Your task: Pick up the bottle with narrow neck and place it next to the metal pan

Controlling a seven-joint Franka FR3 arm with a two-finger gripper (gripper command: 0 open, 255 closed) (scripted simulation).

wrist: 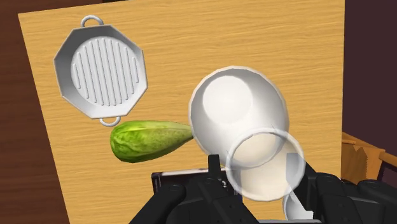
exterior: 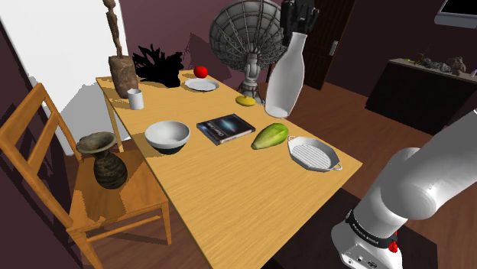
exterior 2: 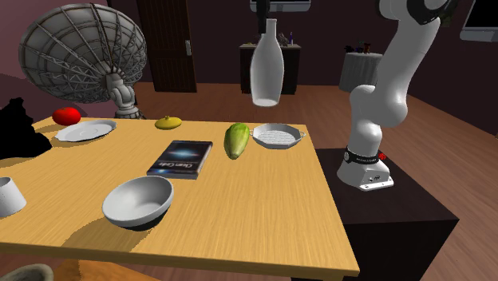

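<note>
A white bottle with a narrow neck hangs well above the wooden table, held by its neck in my black gripper. The gripper is shut on the bottle. In the wrist view I look down the bottle from its mouth, and its body hides part of the table below. The grey ridged pan with two small handles rests on the table near the corner closest to the stand. The bottle hangs above the table between the pan's side and the book.
A green vegetable lies beside the pan. A dark book, a white bowl, a yellow fruit, a plate, a red fruit and a cup stand on the table, and a dish-shaped ornament stands behind it. A chair holds a vase.
</note>
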